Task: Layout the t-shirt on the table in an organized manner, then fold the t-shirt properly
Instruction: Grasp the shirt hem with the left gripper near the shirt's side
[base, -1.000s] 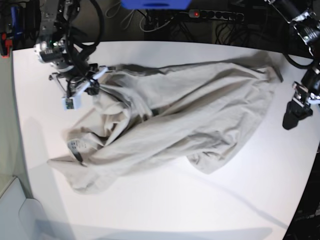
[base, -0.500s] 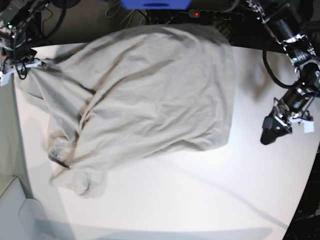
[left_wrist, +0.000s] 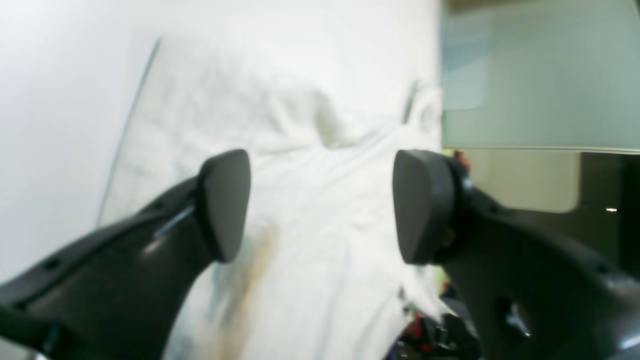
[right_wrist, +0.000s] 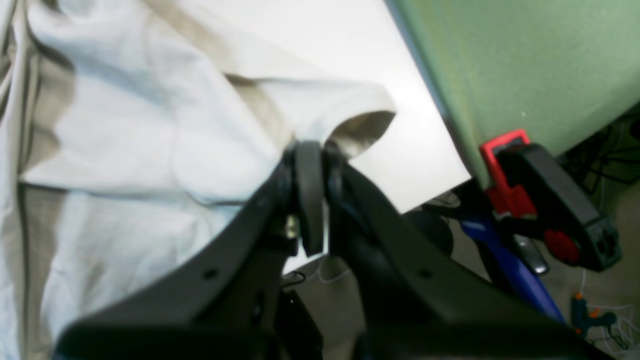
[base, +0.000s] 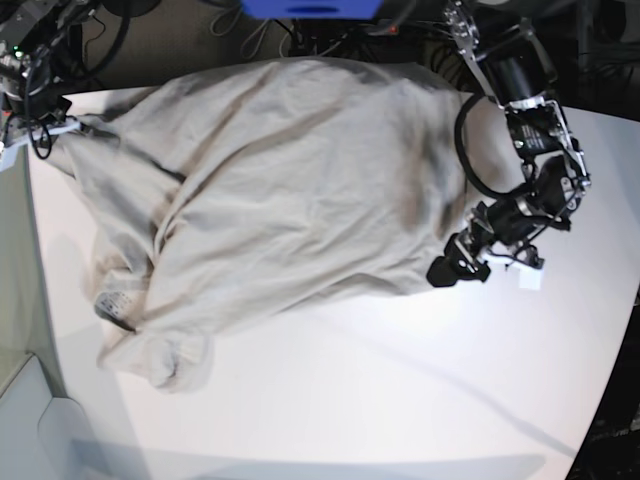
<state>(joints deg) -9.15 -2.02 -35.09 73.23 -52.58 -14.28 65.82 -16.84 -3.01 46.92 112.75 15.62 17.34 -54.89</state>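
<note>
- Two arms in play: right gripper (right_wrist: 310, 200) has its fingers pinched tight on a sleeve edge of the t-shirt (base: 290, 190) at the tabletop's (base: 400, 400) far corner on the base view's left.
- Left gripper (base: 455, 268) has its fingers spread apart, nothing between them; it sits just beside the shirt's near hem corner on the base view's right side.
- Shirt lies spread but rumpled across the far half of the tabletop, long axis roughly across the base view; collar end with the neck label (base: 115, 305) is bunched low on the left.
- From the left wrist view the cloth (left_wrist: 310, 210) lies straight ahead of and below the open fingers (left_wrist: 225, 200), so the left arm is the nearer one for that hem edge.
- Judgement: layout step, not yet flat; next move likely needs the left fingers to close on the hem and pull away from the right arm's hold.
</note>
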